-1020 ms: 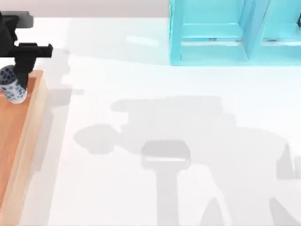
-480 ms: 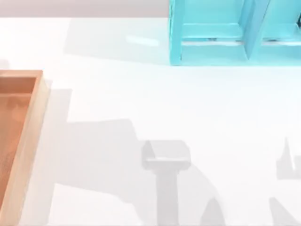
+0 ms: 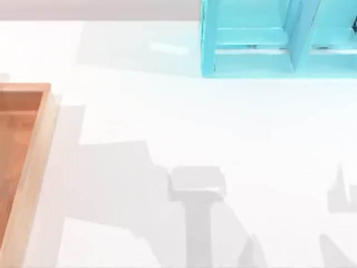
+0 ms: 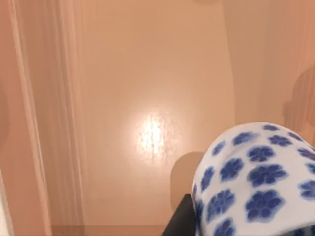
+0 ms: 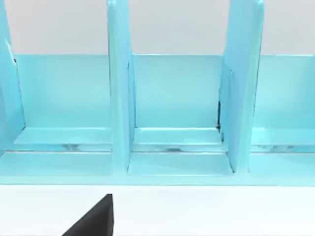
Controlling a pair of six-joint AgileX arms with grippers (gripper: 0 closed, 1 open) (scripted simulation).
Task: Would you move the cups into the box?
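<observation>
In the left wrist view a white cup [image 4: 256, 182] with blue flowers hangs close to the camera, over the orange-brown floor of the box [image 4: 147, 73]. My left gripper [image 4: 181, 220] is shut on the cup, and a dark finger shows against its side. The cup casts a shadow on the box floor below it. In the top view the box's [image 3: 39, 145] tan wall and corner lie at the far left edge. My right gripper [image 5: 93, 220] faces the turquoise shelf from the white table.
A turquoise shelf-like frame [image 3: 262, 39] with upright dividers [image 5: 118, 98] stands at the back right of the table. White tabletop [image 3: 184, 123] stretches between the box and the shelf, crossed by arm shadows.
A second ago my left gripper held the cup over the box's far corner in the top view. It has since moved left out of that view, and the shadows have shifted.
</observation>
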